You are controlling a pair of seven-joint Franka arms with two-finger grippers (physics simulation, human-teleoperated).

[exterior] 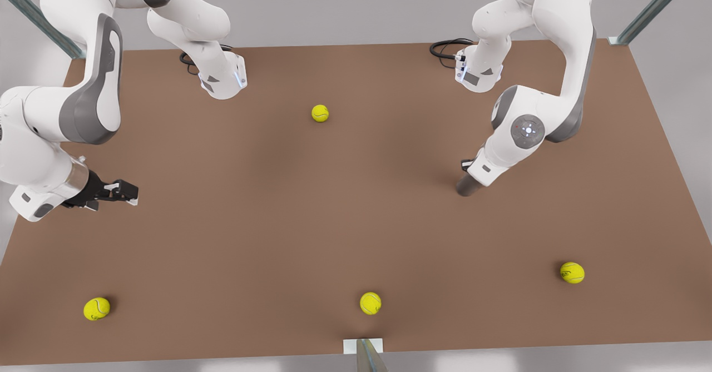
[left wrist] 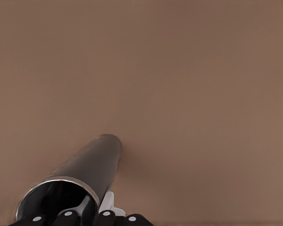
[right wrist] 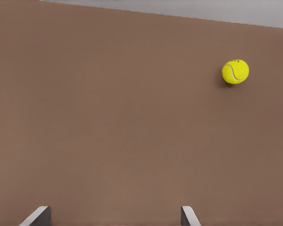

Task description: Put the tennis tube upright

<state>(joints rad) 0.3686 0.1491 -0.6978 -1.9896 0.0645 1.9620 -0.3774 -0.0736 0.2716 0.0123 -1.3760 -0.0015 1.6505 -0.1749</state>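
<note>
My left pincer (left wrist: 92, 214) pinches the tennis tube (left wrist: 92, 162) by its rim, foot on the desk (left wrist: 179, 70); next I'd square it upright and release; my right pincer (right wrist: 114, 217) waits, spread.

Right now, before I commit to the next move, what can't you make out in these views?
- Left gripper: its own wrist covers it in the front view, and the left wrist view's edge cuts its fingers off.
- Tennis tube: the arm hides most of its length in the front view. I cannot tell whether its far end touches the table.
- Right gripper, waiting open: the right wrist view's edge cuts off all but the fingertips.
</note>
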